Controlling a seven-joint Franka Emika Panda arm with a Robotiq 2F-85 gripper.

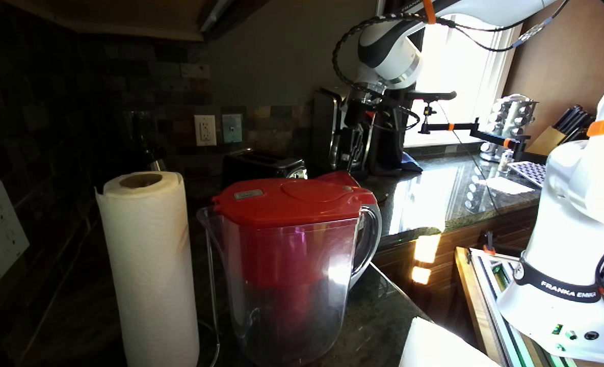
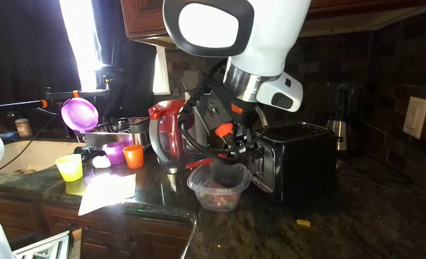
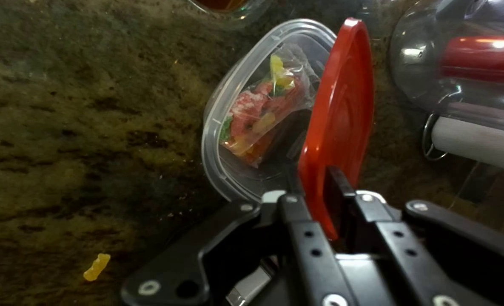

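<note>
In the wrist view my gripper (image 3: 315, 180) is shut on a red lid (image 3: 347, 110), which stands on edge between the fingers. Beside and partly under the lid is a clear plastic container (image 3: 211, 138) with no cover on it. Inside it lies a clear bag of colourful candy (image 3: 258, 112). A loose yellow gummy (image 3: 95, 267) rests on the counter; an exterior view shows this gummy (image 2: 303, 223) in front of the toaster. There the red lid (image 2: 200, 163) shows just above the container (image 2: 218, 191), while cables hide the fingers. The pitcher blocks the container in an exterior view (image 1: 291, 244).
A black toaster (image 2: 302, 165) stands close beside the container. A red-lidded pitcher (image 2: 169, 144) and a paper towel roll (image 1: 151, 270) are near. Yellow (image 2: 70, 169), purple (image 2: 114, 154) and orange (image 2: 133, 157) cups stand toward the sink. The counter ends at a front edge.
</note>
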